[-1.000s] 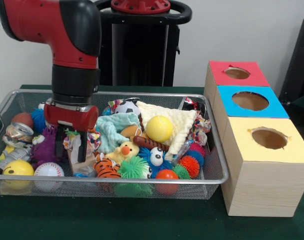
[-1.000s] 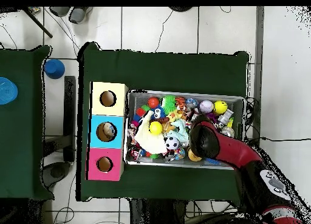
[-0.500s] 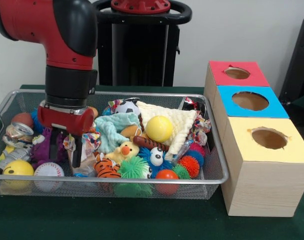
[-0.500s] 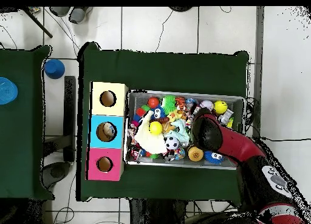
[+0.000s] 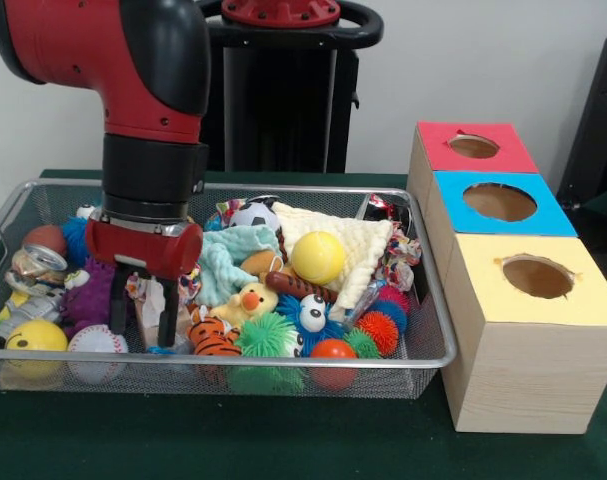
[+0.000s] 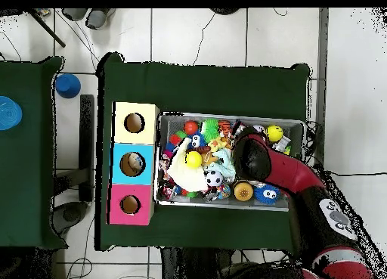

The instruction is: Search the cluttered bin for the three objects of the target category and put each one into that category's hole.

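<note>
Now gripper (image 5: 143,312) closer to front camera, still in bin (image 5: 435,318).

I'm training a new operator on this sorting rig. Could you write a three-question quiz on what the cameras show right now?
1. True or false: the gripper is down inside the bin.
2. Which box lies between the other two: A red, B the blue-faced box, C yellow?
3. Fill in: the yellow ball rests on a cream ____.

Key: 1 true, its fingers are among the toys at the end far from the boxes. 2 B. 3 the cloth.
</note>
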Tool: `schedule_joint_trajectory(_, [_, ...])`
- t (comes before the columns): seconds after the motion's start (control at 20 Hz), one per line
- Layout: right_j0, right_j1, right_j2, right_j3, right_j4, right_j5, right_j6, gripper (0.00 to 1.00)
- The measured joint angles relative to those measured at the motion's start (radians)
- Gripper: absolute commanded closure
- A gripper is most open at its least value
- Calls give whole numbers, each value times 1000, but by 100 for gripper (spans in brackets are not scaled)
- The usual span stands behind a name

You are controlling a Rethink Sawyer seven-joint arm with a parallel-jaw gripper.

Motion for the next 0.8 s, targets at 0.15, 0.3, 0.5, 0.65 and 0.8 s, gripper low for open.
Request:
schedule_joint_trajectory(0.15, [11, 0, 0, -11, 11, 17, 0, 0])
schedule_joint_trajectory(0.3, [24, 1, 0, -18, 23, 38, 0, 0])
schedule_joint_trajectory(0.5, [36, 7, 0, -18, 30, 54, 0, 0])
schedule_joint_trajectory(0.65, [39, 14, 0, -18, 30, 56, 0, 0])
schedule_joint_trajectory(0.8, [39, 16, -1, -18, 31, 55, 0, 0])
